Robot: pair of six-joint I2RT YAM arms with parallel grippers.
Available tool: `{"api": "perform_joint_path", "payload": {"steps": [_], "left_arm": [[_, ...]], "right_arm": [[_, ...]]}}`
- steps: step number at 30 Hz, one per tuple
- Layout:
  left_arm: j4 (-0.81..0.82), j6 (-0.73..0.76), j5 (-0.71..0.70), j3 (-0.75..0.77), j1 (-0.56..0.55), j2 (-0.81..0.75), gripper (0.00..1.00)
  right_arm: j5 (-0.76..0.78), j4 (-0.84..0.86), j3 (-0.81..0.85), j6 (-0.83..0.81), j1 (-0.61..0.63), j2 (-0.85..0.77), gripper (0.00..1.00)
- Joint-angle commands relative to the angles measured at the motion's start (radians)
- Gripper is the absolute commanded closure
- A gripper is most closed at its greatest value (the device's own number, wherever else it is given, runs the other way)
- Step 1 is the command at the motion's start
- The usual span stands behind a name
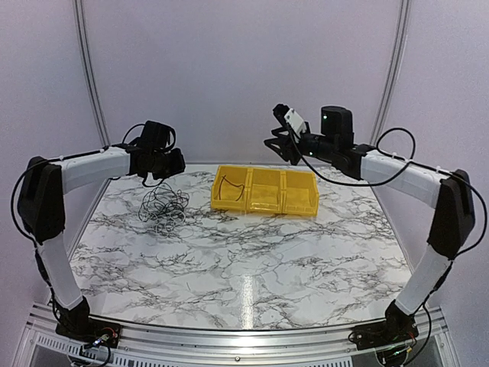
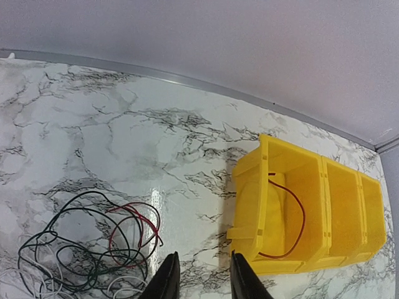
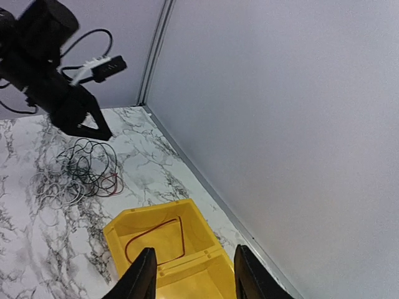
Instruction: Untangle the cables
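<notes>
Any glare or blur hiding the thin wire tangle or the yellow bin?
Top external: glare streak on the glossy marble table, clear of the tangle of thin wires. Left wrist: soft sheen beside the tangle, wires sharp. Right wrist: yellow plastic bin sharp, evenly lit.

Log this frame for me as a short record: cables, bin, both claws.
cable tangle: loose on the table, left of the yellow bin
single cable: red, lying in the bin's end compartment nearest the tangle
other compartments: no cable visible
left claw: open, empty, above the tangle's edge
right claw: open, empty, above the bin
</notes>
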Motion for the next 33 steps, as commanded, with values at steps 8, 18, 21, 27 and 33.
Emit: {"api": "perform_joint_path", "payload": {"steps": [8,18,21,27,33], "left_arm": [[-0.271,-0.167,-0.064,0.246,0.001,0.269,0.67],[-0.439,-0.229,-0.151,0.429,0.012,0.423,0.7],[-0.46,-0.235,-0.171,0.444,0.012,0.442,0.71],[-0.463,-0.227,-0.138,0.462,0.026,0.497,0.72],[-0.463,-0.19,-0.144,0.504,0.032,0.53,0.86]], "right_arm": [[-0.094,-0.097,-0.404,-0.013,-0.029,-0.342,0.57],[-0.106,-0.097,-0.44,-0.01,-0.029,-0.365,0.57],[-0.108,-0.094,-0.444,-0.004,-0.03,-0.365,0.57],[-0.119,-0.087,-0.453,0.004,-0.03,-0.363,0.57],[-0.124,-0.086,-0.454,0.008,-0.029,-0.358,0.57]]}}
